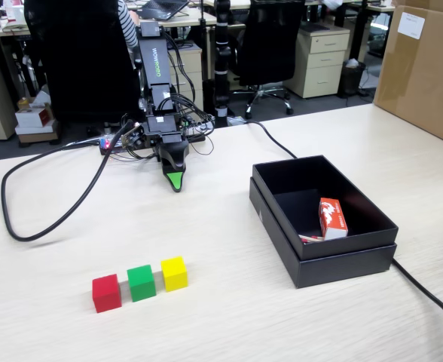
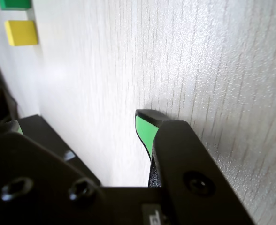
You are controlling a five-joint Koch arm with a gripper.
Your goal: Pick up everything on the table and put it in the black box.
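**Arm at rest, three cubes waiting — first pick yet to start**

Here we are with the gripper (image 1: 176, 183) tucked low at the back of the table (image 1: 229, 317), its green-tipped nose pointing down just over the wood. From the wrist view one green-padded tip sits over the laminate with the other jaw well off to the left, so I read the jaws as apart, and there is nothing between them.

Take the black box (image 1: 334, 260) as our landmark. It sits open, with a small red-and-white carton (image 1: 332, 217) lying inside near its front wall. None of the cubes is in it. All three stand in a tidy row well to the box's left and a little nearer the camera in the fixed view: the yellow cube (image 1: 174, 273) closest to the box, the green cube (image 1: 141, 283) just beside it, the red cube (image 1: 106, 292) furthest out. The wrist view catches only the yellow and a sliver of green at its top left corner.

So, by my reading, this is the opening step: reach for a first cube. The arm must swing forward across bare table, well away from its base. The cubes sit nearly touching, so the jaws need to straddle one without nudging its neighbour; an end cube looks the easier start. A thick black cable (image 1: 48, 215) loops on the table on the far side from the box, clear of that path.
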